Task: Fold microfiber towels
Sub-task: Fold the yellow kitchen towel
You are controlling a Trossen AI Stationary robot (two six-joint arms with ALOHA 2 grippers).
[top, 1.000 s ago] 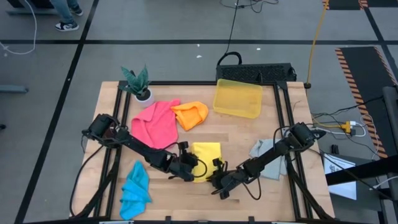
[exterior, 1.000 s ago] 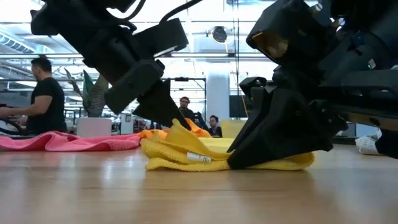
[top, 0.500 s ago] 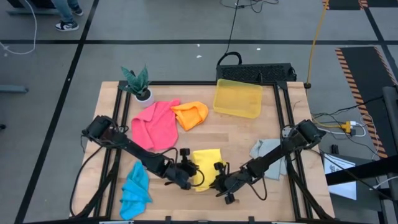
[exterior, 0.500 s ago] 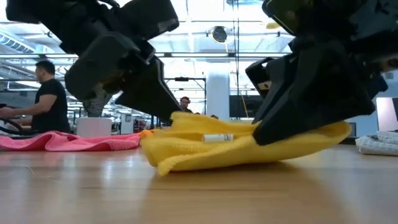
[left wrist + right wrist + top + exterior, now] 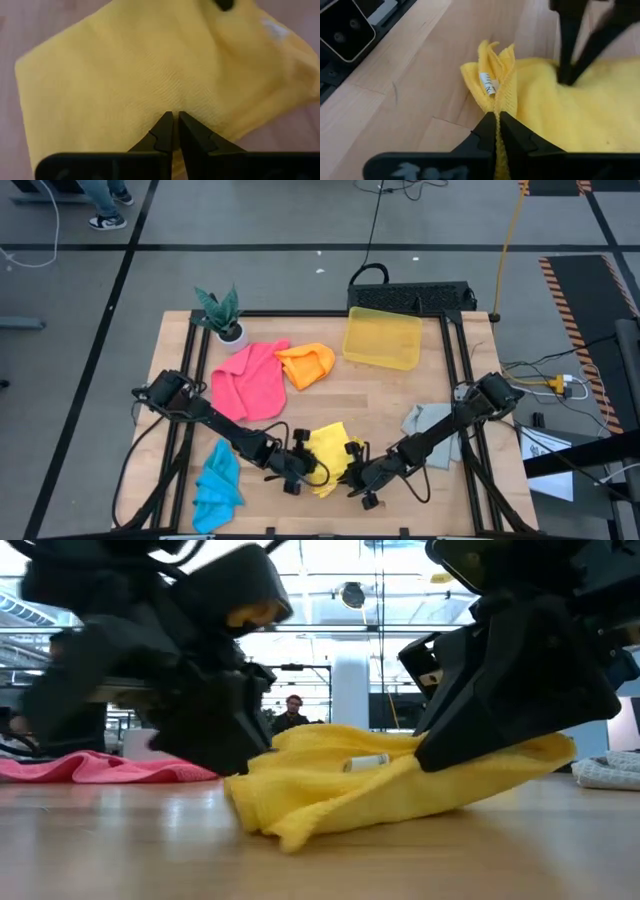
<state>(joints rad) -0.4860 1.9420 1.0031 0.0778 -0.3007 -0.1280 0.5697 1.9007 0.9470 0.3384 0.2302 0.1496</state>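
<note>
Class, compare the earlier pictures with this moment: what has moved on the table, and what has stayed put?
Both grippers, left and right, stayed shut on the yellow towel, lifting its near edge and bunching it toward the table's front. The pink towel, orange towel, blue towel and grey towel stayed put.

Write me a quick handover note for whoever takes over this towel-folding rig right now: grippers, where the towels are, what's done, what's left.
Left gripper: shut on the yellow towel, near the table's front edge.
Right gripper: shut on the same towel's bunched edge, next to its white label.
Yellow towel: pinched at both sides, partly raised off the wooden table, creased rather than flat.
Pink towel and orange towel: crumpled at the back left, touching.
Blue towel: crumpled at the front left.
Grey towel: at the right edge, under the right arm.
Done: no neatly folded towel visible.
Left: finish the yellow towel, then the other four.
</note>
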